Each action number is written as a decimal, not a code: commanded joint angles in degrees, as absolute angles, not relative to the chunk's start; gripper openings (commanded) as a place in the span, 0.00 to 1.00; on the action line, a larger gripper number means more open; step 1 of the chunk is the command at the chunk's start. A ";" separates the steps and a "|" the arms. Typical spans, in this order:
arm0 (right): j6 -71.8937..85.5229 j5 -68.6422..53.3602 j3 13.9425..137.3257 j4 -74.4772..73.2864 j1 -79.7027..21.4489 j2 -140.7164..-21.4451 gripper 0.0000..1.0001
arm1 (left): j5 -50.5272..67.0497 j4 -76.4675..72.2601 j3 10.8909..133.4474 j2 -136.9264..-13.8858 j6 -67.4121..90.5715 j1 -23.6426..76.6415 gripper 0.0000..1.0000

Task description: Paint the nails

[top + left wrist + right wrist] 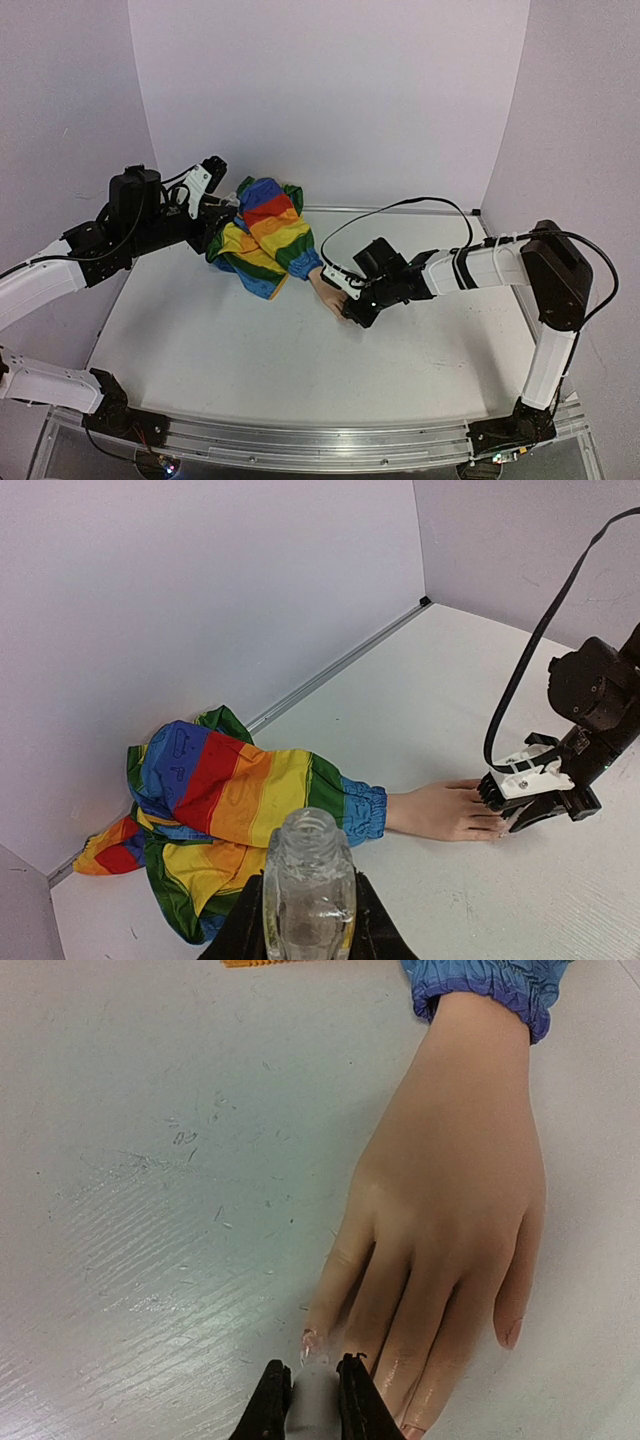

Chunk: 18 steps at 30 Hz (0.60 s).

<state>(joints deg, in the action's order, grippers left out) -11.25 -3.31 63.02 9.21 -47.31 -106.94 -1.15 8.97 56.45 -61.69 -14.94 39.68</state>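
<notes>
R gripper (305,1410): jaws pinched shut on a whitish stub, prob. the brush cap (314,1400); too blurred to be sure, bristles not visible. It sits right at the fingertips of the mannequin hand (450,1210).

L gripper (308,935): clamped on the clear bottle (308,880), neck open and upright, back by the rainbow sleeve (240,790) and well apart from the work.

Hand lies palm down, flat on the table (150,1160), fingers pointing toward my R wrist. Nails (308,1342) are tiny and pale. The little-finger nail is just beside my R jaws; the thumbnail is off to the side.

There's a sheen near the tips of the middle fingers. Could be wet polish, can't confirm.

Step in hand, as I judge it: stroking the little-finger nail.

How to do it well:
- Light contact only. Hand isn't fixed, so a push would likely slide it.
- Short strokes, cuticle to tip, staying on the nail plate and off skin and table.
- Brush low and near-flat, with wrist cam on the nail.
- Lift clear before moving to the next finger so no wet spots get dragged.
- L arm: hold the bottle level, no tilt, ready for a re-dip.
</notes>
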 commanded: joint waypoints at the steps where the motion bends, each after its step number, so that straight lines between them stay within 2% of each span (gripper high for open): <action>1: -10.46 -2.58 62.45 7.58 -47.73 -105.68 0.00 | -0.35 5.68 57.13 -61.09 -14.22 39.46 0.00; 18: -10.55 -2.73 61.66 7.33 -48.08 -104.53 0.00 | -0.26 5.71 57.04 -60.95 -14.16 39.46 0.00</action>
<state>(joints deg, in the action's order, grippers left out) -11.25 -3.31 62.08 8.80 -47.72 -106.91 -1.13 8.97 56.45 -61.69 -14.79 39.68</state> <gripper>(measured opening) 0.146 0.217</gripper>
